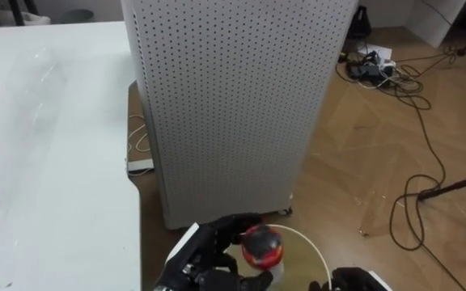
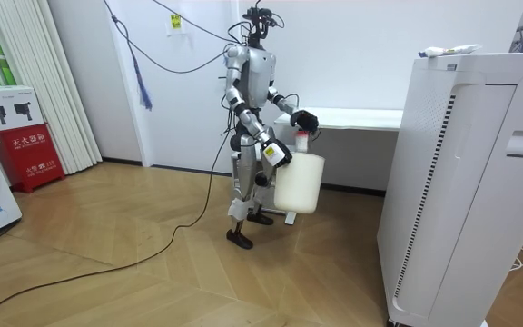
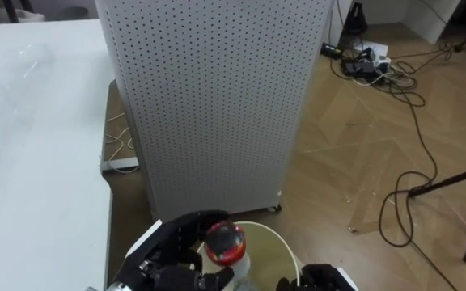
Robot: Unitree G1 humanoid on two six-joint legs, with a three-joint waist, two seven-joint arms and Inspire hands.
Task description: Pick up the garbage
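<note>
My left hand (image 1: 217, 259) is curled round a small bottle with a red top (image 1: 261, 246) and holds it upright just over the rim of a white bin (image 1: 310, 242). My right hand (image 1: 361, 280) sits at the bin's right rim. In the room view I stand at the end of a white table and carry the white bin (image 2: 300, 182) off the floor at hip height. There my right hand (image 2: 275, 153) grips its top edge, and the bottle (image 2: 300, 138) sits above it in my left hand (image 2: 303, 119).
A white table (image 1: 47, 162) fills my left. A grey perforated cabinet (image 1: 233, 105) stands straight ahead, with a power strip (image 1: 140, 166) on the floor beyond it. Cables (image 1: 419, 202) and a dark stand leg (image 1: 459, 186) cross the wooden floor to the right. A tall white appliance (image 2: 461, 182) stands nearby.
</note>
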